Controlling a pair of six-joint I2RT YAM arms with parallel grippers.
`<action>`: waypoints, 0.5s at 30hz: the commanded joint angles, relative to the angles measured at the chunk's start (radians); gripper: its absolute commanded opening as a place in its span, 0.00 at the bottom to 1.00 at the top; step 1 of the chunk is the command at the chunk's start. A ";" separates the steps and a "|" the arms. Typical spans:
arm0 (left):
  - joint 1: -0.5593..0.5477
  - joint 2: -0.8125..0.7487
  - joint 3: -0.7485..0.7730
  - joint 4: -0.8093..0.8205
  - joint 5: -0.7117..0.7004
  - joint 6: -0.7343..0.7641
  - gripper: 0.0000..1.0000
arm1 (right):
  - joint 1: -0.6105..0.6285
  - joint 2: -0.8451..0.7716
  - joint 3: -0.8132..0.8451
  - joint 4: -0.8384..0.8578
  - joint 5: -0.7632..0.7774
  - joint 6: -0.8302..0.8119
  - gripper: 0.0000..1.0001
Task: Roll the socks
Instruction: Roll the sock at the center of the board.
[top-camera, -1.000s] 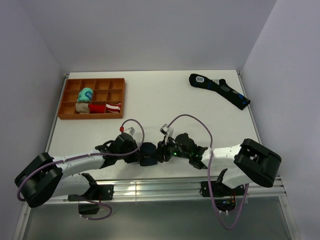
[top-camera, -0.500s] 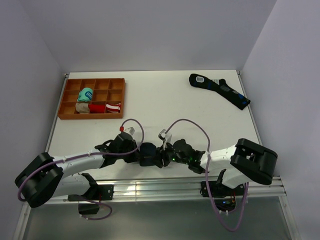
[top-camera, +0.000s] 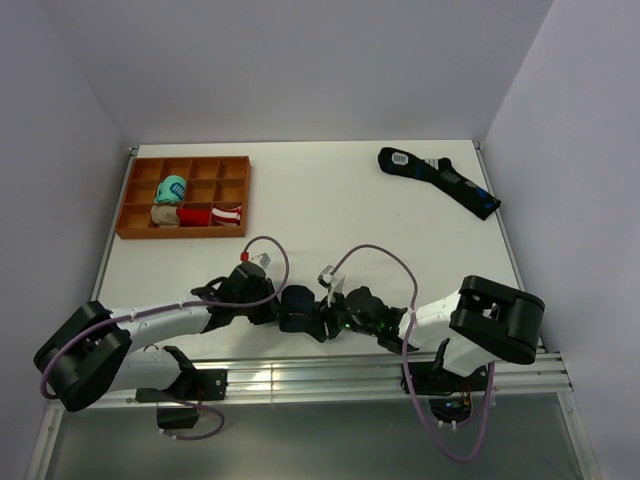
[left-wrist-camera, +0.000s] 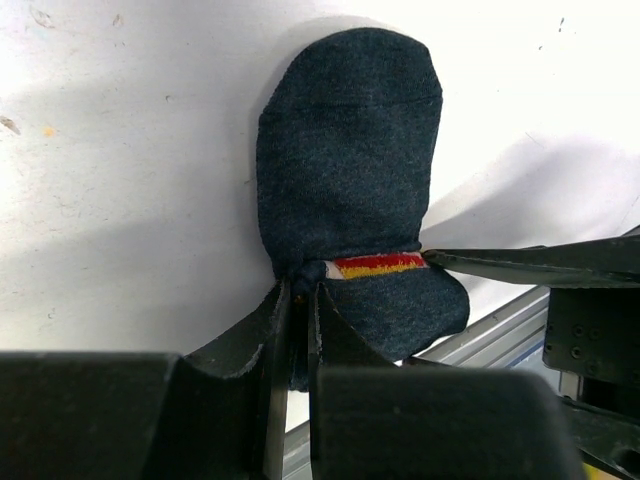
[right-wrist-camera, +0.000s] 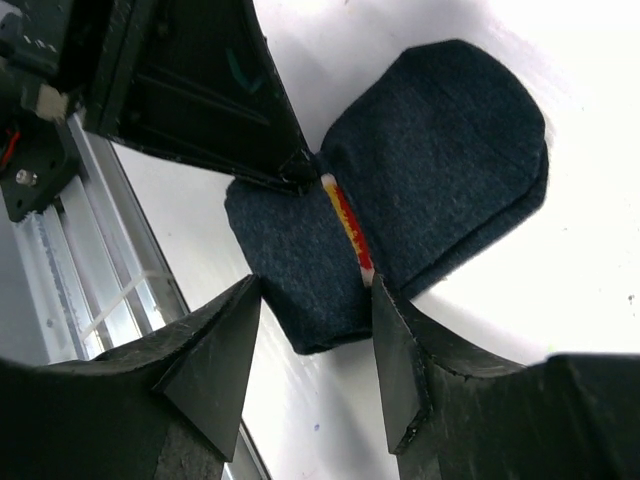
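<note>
Rails (top-camera: 300, 375) of pale metal line the near edge of a white table (top-camera: 330, 210), with the two arm bases bolted at that edge. Both arms reach inward and meet just beyond the rails, near the middle of the table's width.

Between them lie the socks (left-wrist-camera: 350, 190), a short dark navy pair lying flat on the table. A thin red, yellow and white stripe (left-wrist-camera: 375, 265) crosses them at a pinched waist, dividing them into two lobes. The smaller lobe sits toward the rails and the larger rounded lobe points away from them.

The left gripper (left-wrist-camera: 297, 325) comes in from the left. Its fingers are drawn nearly together, leaving only a thin slit, and they nip the edge of the socks at one end of the stripe.

The right gripper (right-wrist-camera: 315, 290) comes in from the right with its fingers spread apart. It straddles the smaller lobe, and one fingertip (right-wrist-camera: 380, 290) touches the other end of the stripe. It is not clamped on the fabric.

Farther back on the left stands an orange-brown tray (top-camera: 238, 195) divided into small compartments. In its near row are a beige bundle (top-camera: 163, 215) and, beside it, a red-and-white bundle (top-camera: 215, 214). A teal bundle (top-camera: 172, 188) sits one row farther back.

At the far right of the table, well apart from everything else, a long dark sock (top-camera: 440, 180) lies at a slant. It has blue marks and a white patch at its far end.
</note>
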 joint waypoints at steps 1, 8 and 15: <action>0.011 0.025 0.006 -0.040 -0.006 0.042 0.00 | 0.016 0.018 -0.027 0.073 0.035 0.007 0.56; 0.017 0.031 0.004 -0.022 0.011 0.037 0.00 | 0.028 0.060 -0.008 0.054 0.072 0.035 0.52; 0.017 0.009 -0.011 -0.004 0.012 0.025 0.00 | 0.025 0.117 0.039 -0.035 0.065 0.093 0.29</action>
